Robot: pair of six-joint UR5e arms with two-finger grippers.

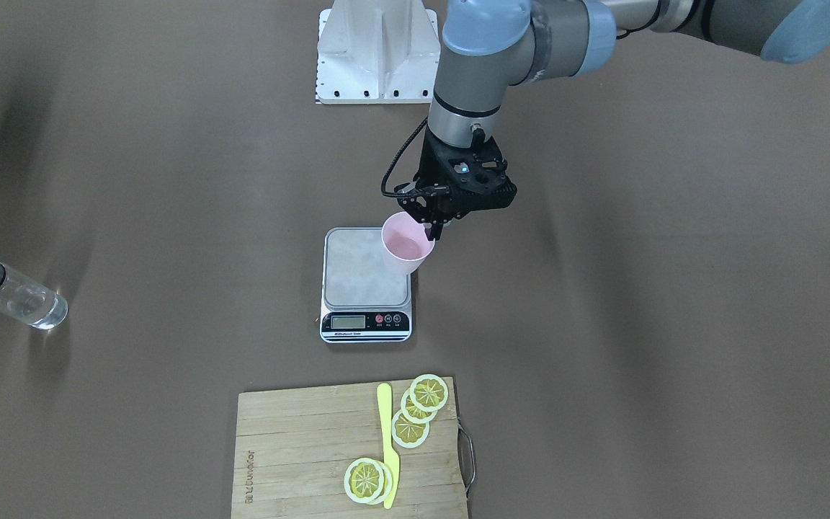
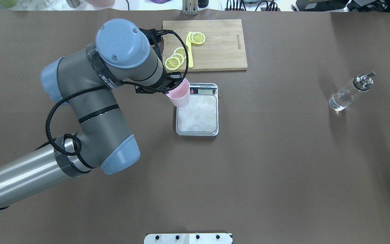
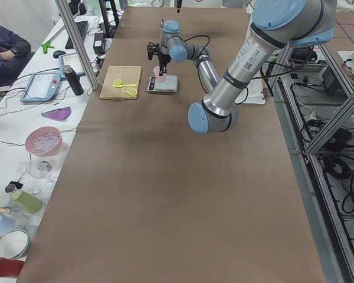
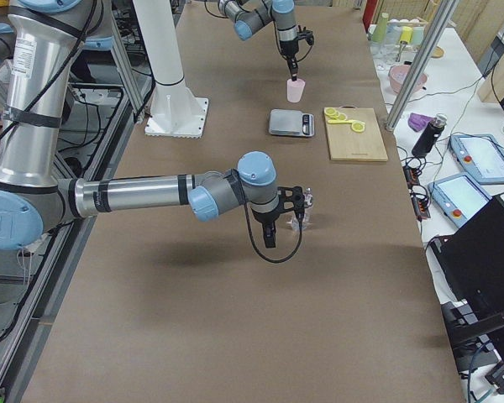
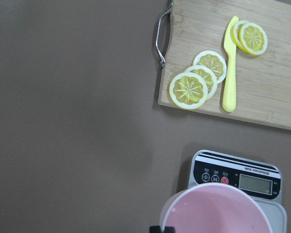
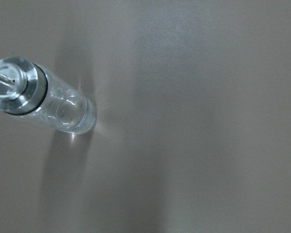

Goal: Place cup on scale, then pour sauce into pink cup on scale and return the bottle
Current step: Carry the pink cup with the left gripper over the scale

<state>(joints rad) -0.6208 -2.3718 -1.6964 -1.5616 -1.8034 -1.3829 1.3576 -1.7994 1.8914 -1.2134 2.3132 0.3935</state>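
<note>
Closest to the overhead lens, the left arm (image 2: 93, 112) comes in big from the left, elbow bent, wrist out over the middle of the table. At its tip the left gripper (image 1: 435, 229) is clamped on the rim of the cup (image 1: 406, 245), pinching the lip on the robot's-left side. The cup hangs slightly tilted, mouth up, looking empty.

It sits over the left edge of the scale (image 2: 198, 117), near the display end, not over the middle. It looks lifted off the steel platform, though contact is hard to judge.

Just beyond, the cutting board (image 2: 222, 51) carries lemon slices (image 2: 173, 62) and a yellow knife (image 2: 190, 51), bystanders all.

Far right, well apart, the bottle (image 2: 345, 95) stands on the table with clear sauce (image 2: 339, 101) inside, level hard to read. The right gripper (image 4: 270, 227) shows only in the side view, hanging up near the bottle. Fingers apart or together, I cannot tell.

So this is the placing step, by my read close to done. To do it well:
- Carry the cup rightward to the platform's centre and level it.
- Lower until the base sits flat.
- Only then release.
- Lift straight up so no finger catches the lip and tips that light cup.
</note>
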